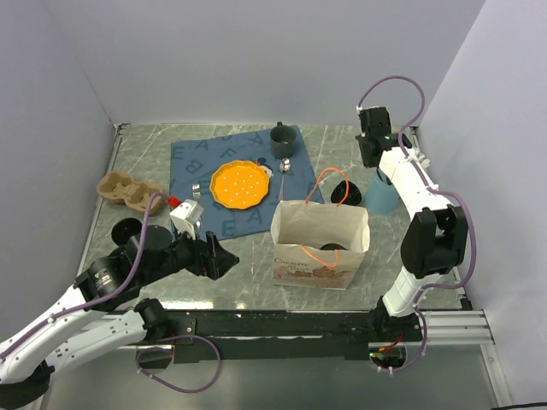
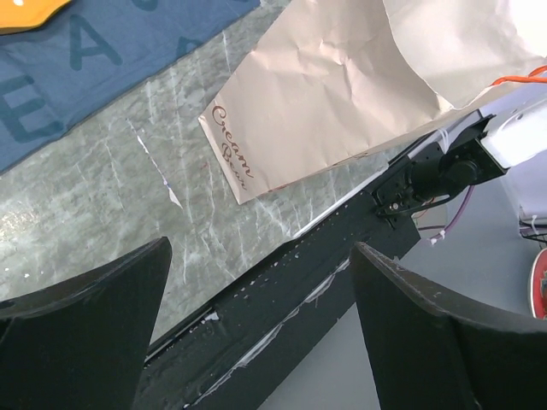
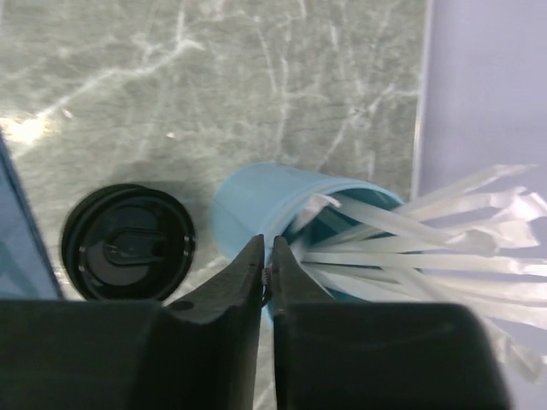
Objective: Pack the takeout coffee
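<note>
A brown paper bag with orange handles stands open mid-table, and a dark round thing shows inside it. In the left wrist view the bag fills the upper right. A black lid lies behind the bag, left of a blue cup full of white wrapped straws. My right gripper hovers over that cup. In the right wrist view its jaws are shut just above the cup's near rim, beside the straws and the lid. My left gripper is open, with nothing between its fingers.
A blue lettered cloth holds an orange plate, with a dark mug at its far corner. A cardboard cup carrier and another black lid lie at the left. The black table rail runs under the left gripper.
</note>
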